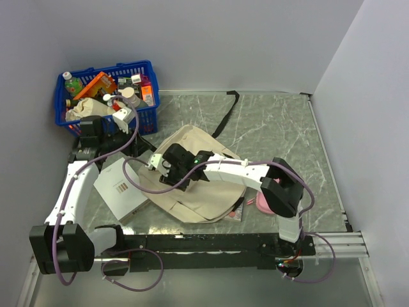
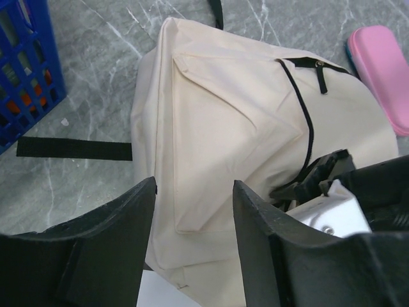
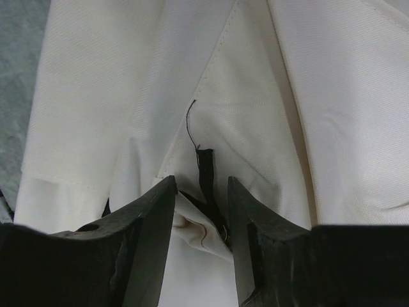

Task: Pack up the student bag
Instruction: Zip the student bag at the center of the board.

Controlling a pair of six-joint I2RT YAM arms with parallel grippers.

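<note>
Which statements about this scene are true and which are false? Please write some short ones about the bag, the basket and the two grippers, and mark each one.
1. The student bag lies on the table. True.
2. The blue basket is empty. False: it holds bottles and packets.
3. The right gripper is right at the bag's cream fabric. True.
4. The left gripper holds the pink pouch. False: its jaws stand open with nothing between them, and the pouch lies on the table beside the bag.
</note>
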